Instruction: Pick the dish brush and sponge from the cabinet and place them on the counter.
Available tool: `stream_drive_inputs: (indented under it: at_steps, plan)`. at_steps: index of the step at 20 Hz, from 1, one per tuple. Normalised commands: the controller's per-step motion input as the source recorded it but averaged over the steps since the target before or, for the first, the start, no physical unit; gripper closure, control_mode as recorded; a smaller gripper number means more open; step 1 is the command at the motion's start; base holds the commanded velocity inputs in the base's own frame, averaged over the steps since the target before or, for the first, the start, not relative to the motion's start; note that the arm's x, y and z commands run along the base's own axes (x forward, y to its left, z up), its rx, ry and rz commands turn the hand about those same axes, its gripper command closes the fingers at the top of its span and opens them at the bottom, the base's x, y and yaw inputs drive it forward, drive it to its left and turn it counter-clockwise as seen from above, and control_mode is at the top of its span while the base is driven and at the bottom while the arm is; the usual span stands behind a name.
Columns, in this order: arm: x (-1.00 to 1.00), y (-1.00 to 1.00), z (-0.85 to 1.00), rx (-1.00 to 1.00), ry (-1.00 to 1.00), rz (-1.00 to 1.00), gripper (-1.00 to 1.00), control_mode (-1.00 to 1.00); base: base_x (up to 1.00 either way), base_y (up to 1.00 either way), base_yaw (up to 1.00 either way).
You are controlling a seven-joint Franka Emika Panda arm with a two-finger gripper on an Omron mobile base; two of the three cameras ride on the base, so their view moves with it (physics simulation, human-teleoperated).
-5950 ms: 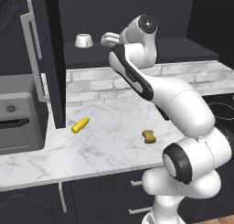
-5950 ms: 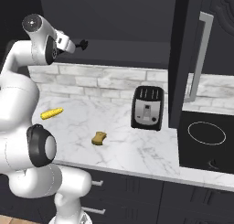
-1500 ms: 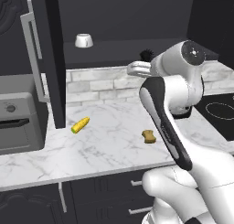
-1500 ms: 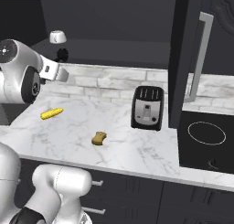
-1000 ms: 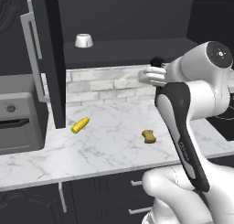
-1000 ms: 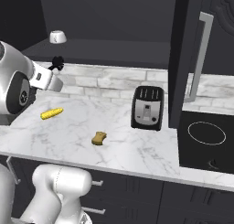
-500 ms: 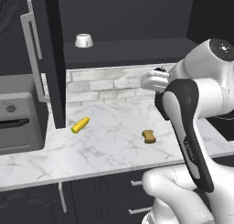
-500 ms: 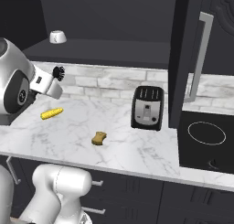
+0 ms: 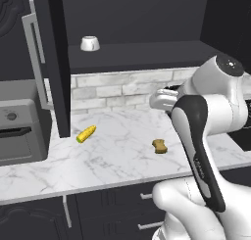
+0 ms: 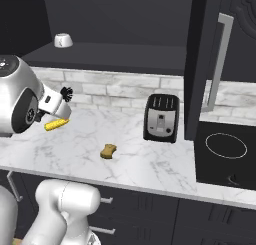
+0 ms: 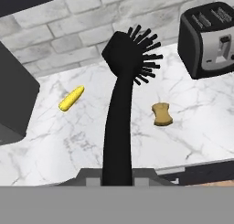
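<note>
**Black dish brush held in the air above the marble counter**

The pincer (image 10: 59,103) is clamped on the thin handle of the dish brush (image 11: 119,122), carrying it clear of the counter (image 9: 117,156), probably so it can be lowered onto a bare patch of marble. The brush is all black, with a slim straight handle running away from the pincer and a rounded head of stiff bristles at the far end. Below and beyond the head lies the sponge (image 11: 162,114), a small tan block already resting on the marble. Off to one side of the handle lies a yellow corn cob (image 11: 71,98). On the other side, past the sponge, stands a dark toaster (image 11: 207,39). Above and behind the pincer, the cabinet (image 9: 142,50) stands open, a small white bowl (image 9: 89,43) on its shelf.
</note>
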Motion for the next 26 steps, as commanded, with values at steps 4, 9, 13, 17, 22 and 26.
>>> stream_drive_inputs:
  at_steps: [4, 9, 13, 17, 22, 26]
  plan:
    - [0.0, 0.0, -0.27, 0.0, -0.01, 0.03, 1.0, -1.0, 0.0, 0.0, 0.0]
    - [0.02, 0.0, -0.37, 0.0, -0.04, 0.01, 1.0, -1.0, 0.0, 0.0, 0.0]
    - [0.13, 0.0, -0.24, -0.01, -0.04, 0.0, 1.0, -1.0, 0.0, 0.0, 0.0]
    - [0.16, 0.0, -0.22, -0.02, -0.02, 0.0, 1.0, -1.0, 0.0, 0.0, 0.0]
    - [0.27, 0.0, -0.21, 0.0, 0.02, 0.0, 1.0, -1.0, 0.0, 0.0, 0.0]
    - [0.27, 0.0, -0.33, 0.0, 0.05, 0.0, 1.0, -1.0, 0.0, 0.0, 0.0]
